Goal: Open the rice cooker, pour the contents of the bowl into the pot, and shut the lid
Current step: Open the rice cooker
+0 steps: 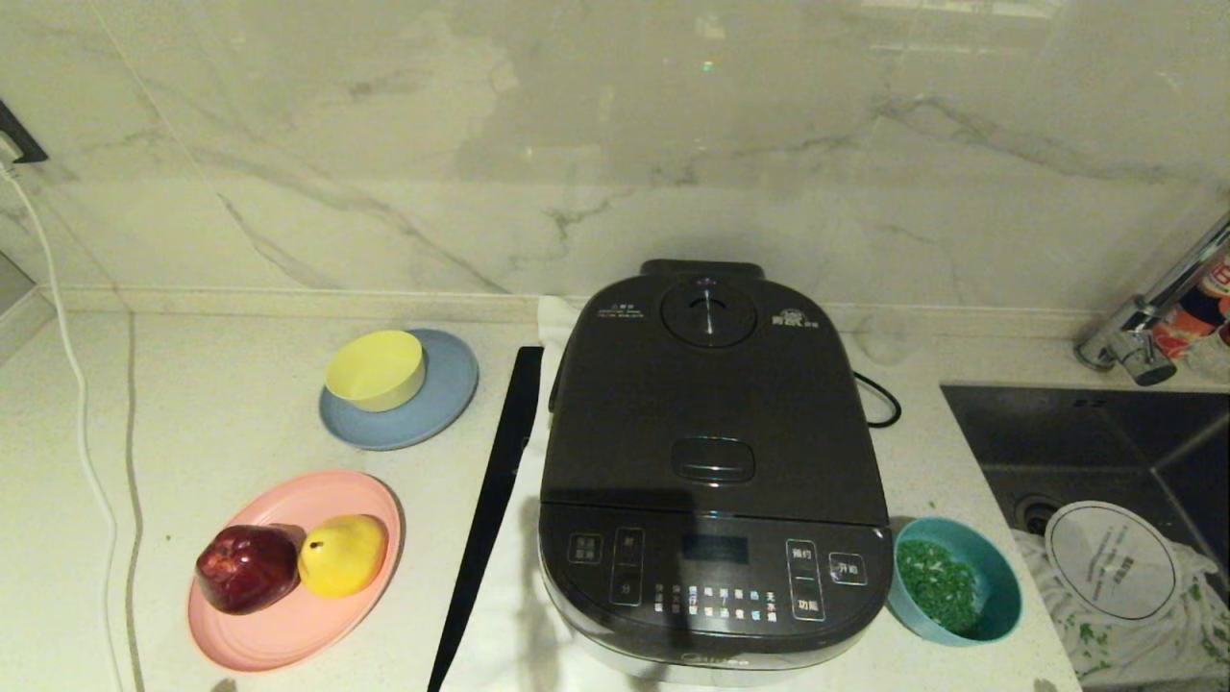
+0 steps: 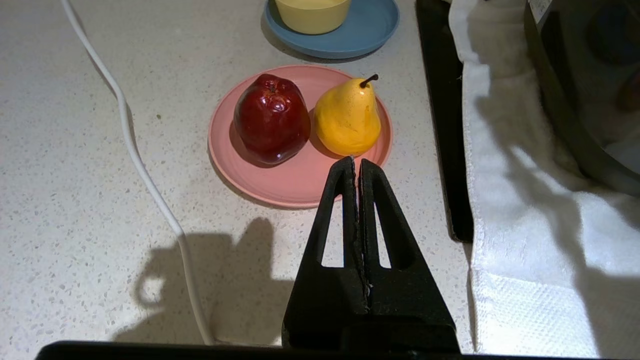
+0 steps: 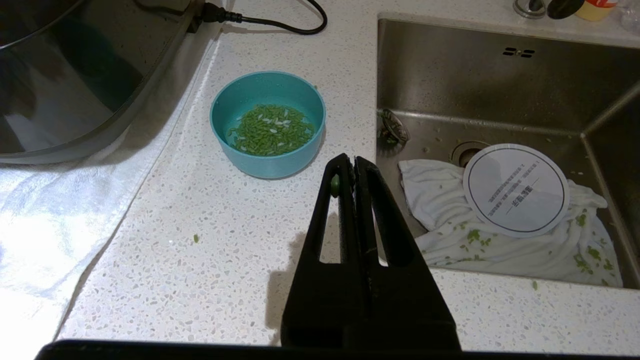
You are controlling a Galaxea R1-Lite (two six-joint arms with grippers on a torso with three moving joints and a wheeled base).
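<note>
One rice cooker (image 1: 713, 461), white Chinese panel labels, lid (image 1: 711, 394) down; one teal bowl (image 1: 956, 593) at 4 o'clock. Left gripper (image 2: 356, 161), right gripper (image 3: 348, 159): fingers closed, empty.

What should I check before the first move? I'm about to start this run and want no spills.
1. Lid of the rice cooker shut, release button unobstructed: ok.
2. Bowl upright on the counter beside the cooker, contents inside: ok.
3. Right gripper free, jaws shut on nothing: ok, though a green bit sticks to it.
4. Left gripper free, jaws shut, above the counter near the pink plate: ok.
5. Pot inside: cannot tell.
</note>
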